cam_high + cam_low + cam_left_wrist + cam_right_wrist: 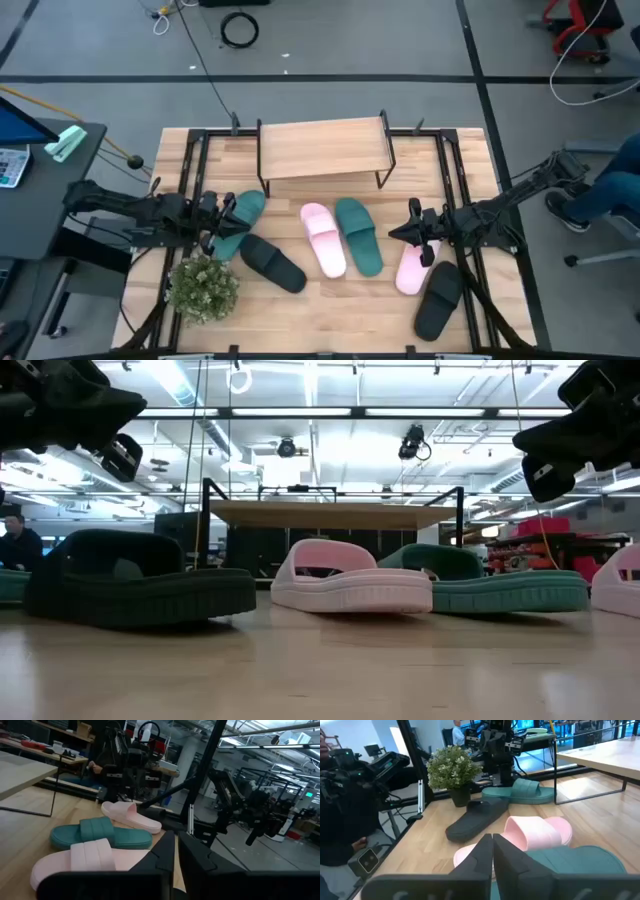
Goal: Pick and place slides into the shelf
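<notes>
Shelf (322,148): long axis across the table's far side.
Middle pink slide (323,238): lies lengthwise, front to back.
Left gripper (222,222): fingers pressed together.
Right gripper (404,234): fingers pressed together.

left hand (228,222) and right hand (408,232) both raised, fingers closed, pointing inward toward each other.

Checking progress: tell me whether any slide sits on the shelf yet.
No: in the high view the shelf top is bare, and all six slides lie on the table.

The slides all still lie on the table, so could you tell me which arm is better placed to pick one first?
Probably the left: its gripper hovers at the teal slide, while the right gripper is beside the pink slide.
</notes>
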